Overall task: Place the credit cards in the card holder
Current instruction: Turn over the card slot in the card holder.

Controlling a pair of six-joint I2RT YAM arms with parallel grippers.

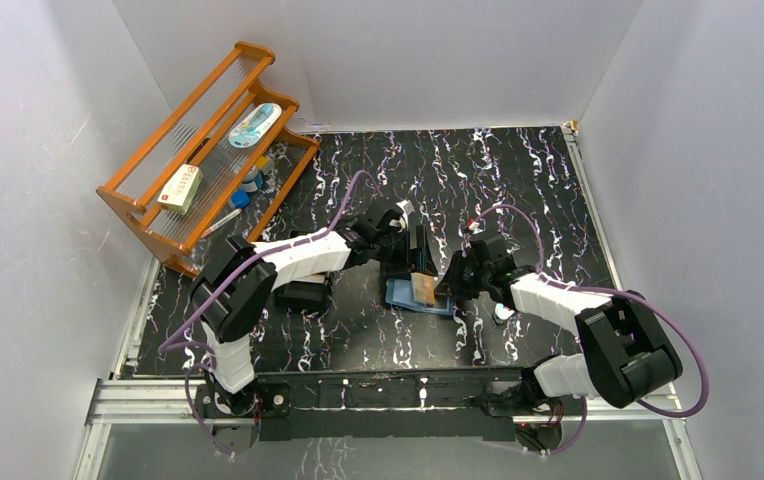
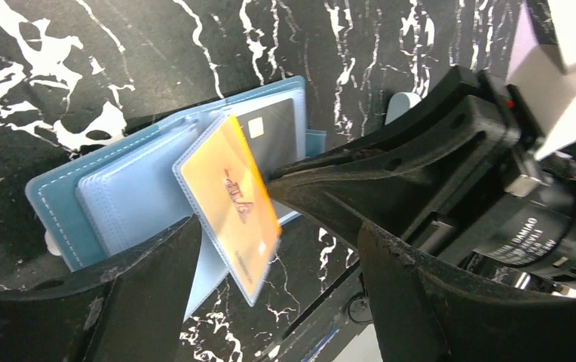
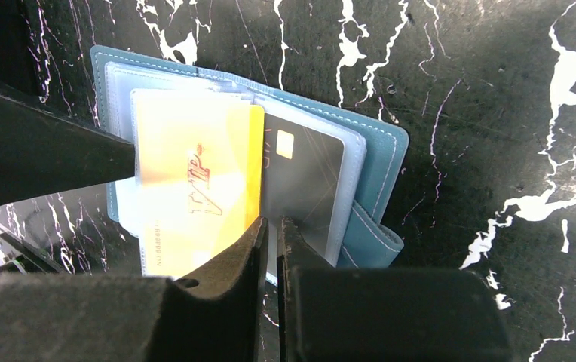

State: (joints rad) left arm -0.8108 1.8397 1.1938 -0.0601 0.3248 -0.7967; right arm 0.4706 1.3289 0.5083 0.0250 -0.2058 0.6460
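We see the teal card holder lying open at mid-desk, its long edges square on the black marbled desk. Open desk shows on its far and right sides. The wooden rack stands well apart at far left.

An orange credit card stands tilted up from the pale pockets, and a dark card lies flat in the right page.

The right pincer is shut beside the orange card's right edge, its forearm reaching left from a bent elbow. The left pincer is released, jaws wide either side of the card, with one finger above the holder's left page. Its arm stretches rightward.
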